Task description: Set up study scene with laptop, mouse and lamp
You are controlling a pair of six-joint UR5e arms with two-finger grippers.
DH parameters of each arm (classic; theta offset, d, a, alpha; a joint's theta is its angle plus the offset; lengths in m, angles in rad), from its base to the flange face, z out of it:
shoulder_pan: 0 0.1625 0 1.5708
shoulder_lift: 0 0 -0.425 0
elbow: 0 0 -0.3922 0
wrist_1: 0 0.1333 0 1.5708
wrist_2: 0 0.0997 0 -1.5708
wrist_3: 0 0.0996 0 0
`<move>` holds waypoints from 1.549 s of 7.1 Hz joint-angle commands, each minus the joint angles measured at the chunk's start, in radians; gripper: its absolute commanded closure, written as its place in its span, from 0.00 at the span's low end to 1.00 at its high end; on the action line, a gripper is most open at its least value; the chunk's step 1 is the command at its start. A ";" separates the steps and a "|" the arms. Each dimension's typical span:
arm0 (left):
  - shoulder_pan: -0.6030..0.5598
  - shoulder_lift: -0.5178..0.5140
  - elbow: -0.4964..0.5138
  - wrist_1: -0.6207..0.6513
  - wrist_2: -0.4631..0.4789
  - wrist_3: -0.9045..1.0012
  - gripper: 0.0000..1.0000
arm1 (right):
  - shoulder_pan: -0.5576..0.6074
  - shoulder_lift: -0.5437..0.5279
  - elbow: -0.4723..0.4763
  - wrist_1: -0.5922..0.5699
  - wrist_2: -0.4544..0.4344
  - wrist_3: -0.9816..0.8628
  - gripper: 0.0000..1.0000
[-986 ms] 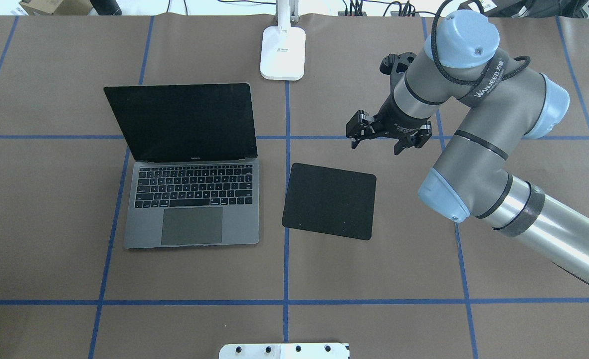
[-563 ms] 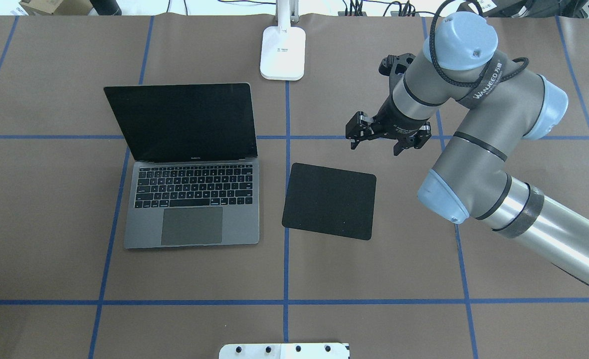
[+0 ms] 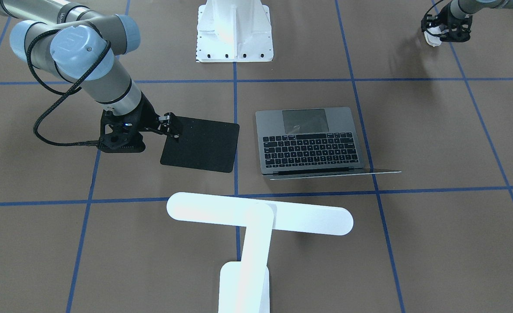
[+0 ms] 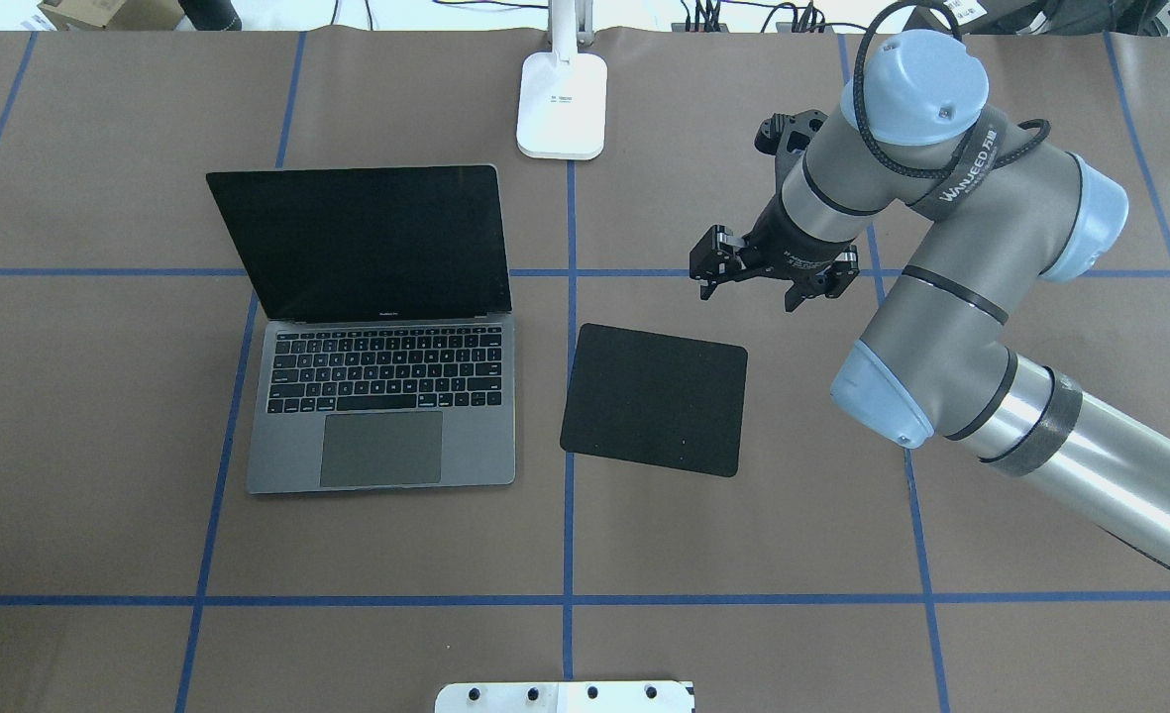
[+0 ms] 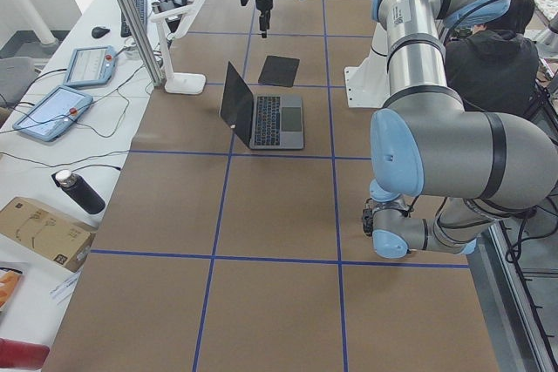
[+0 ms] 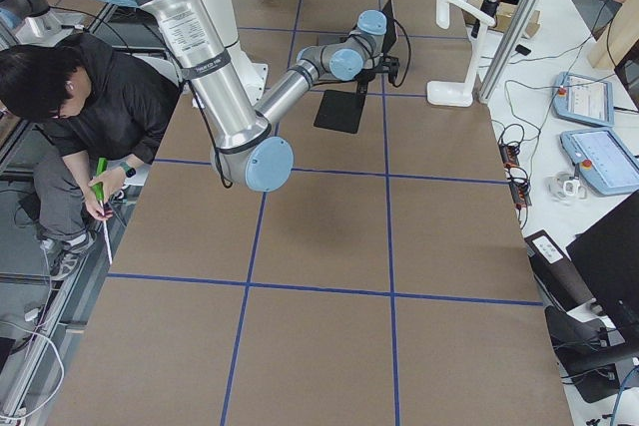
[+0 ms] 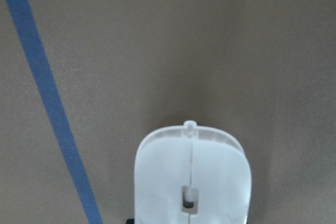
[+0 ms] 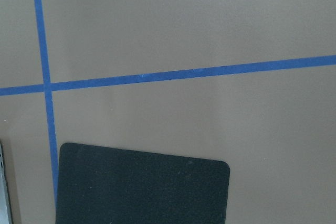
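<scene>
1. While the bench (image 4: 743, 555) carries everything, the laptop (image 4: 381, 396) is the anchor. It stands open with its screen raised and its keyboard toward the robot, and it looks already placed.
2. Beyond the laptop's screen, off its right corner, stands the lamp (image 3: 256, 217) with its base flat on the bench. It too looks settled.
3. Just beside the laptop on its right lies a black mouse pad (image 4: 656, 398), flat and bare, with a narrow strip of bench between them.
4. Further right of the laptop, past the pad's far right corner, the right jaws hover above the bench, released and empty.
5. Well to the laptop's left and nearer the robot, the left jaws appear clenched on the mouse (image 7: 191, 177), low over the bench. The wrist view shows the mouse but not the fingertips, so that grip is my judgement.
6. The step in hand, as I read it, is bringing the mouse to the pad.
   - Lift straight up first, so the smooth shell does not slip.
   - Cross on the trackpad side of the laptop, not over the raised screen.
   - Set the mouse flat in the middle of the pad before letting go.
   - Keep the right arm out of that path.
</scene>
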 commanded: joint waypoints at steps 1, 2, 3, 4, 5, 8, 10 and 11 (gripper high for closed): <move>0.000 0.010 0.000 -0.048 0.000 -0.034 0.76 | -0.002 0.000 -0.001 0.000 0.000 0.000 0.00; -0.003 0.012 -0.003 -0.097 0.000 -0.046 0.79 | -0.002 0.000 -0.001 0.000 0.000 0.000 0.00; -0.009 0.012 -0.027 -0.148 0.000 -0.058 0.81 | -0.002 0.000 -0.001 0.002 0.000 0.000 0.00; -0.017 0.018 -0.114 -0.162 0.000 -0.121 0.81 | -0.002 0.000 -0.001 0.000 0.002 0.000 0.00; -0.020 0.020 -0.199 -0.154 -0.006 -0.159 0.81 | -0.005 0.006 -0.003 0.002 0.007 0.000 0.00; -0.159 -0.128 -0.442 0.194 -0.043 -0.197 0.83 | 0.021 -0.006 -0.008 0.000 0.014 -0.019 0.00; -0.401 -0.579 -0.468 0.736 -0.202 -0.184 0.83 | 0.084 -0.061 -0.007 -0.002 0.025 -0.125 0.00; -0.429 -0.781 -0.454 0.951 -0.206 -0.178 0.83 | 0.119 -0.097 -0.009 -0.003 0.025 -0.182 0.00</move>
